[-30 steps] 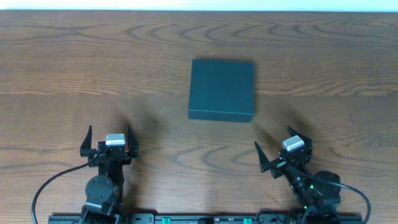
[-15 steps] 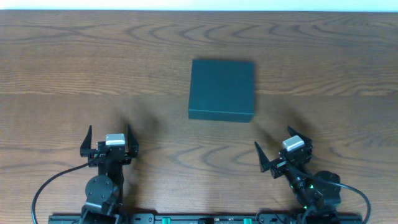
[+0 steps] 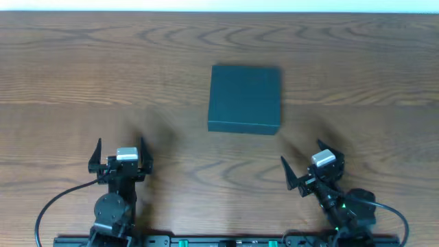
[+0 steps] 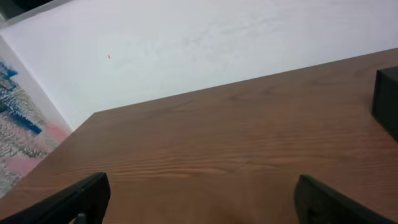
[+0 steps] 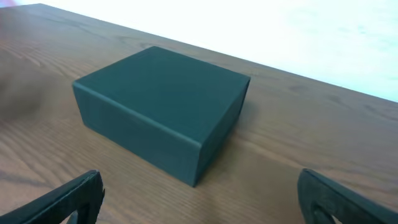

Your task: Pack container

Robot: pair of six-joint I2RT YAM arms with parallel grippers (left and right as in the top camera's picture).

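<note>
The dark teal-green container (image 3: 245,98) sits shut on the wooden table, a little right of the middle. It fills the middle of the right wrist view (image 5: 161,106), and its edge shows at the right of the left wrist view (image 4: 387,99). My left gripper (image 3: 119,156) is open and empty near the front left, well away from the container. My right gripper (image 3: 303,165) is open and empty near the front right, angled toward the container's near right corner. No snack packets or can are in view.
The wooden table (image 3: 103,82) ends at a white wall along its far edge (image 3: 219,8). The left wrist view shows the table's far left corner (image 4: 93,115) and patterned floor beyond.
</note>
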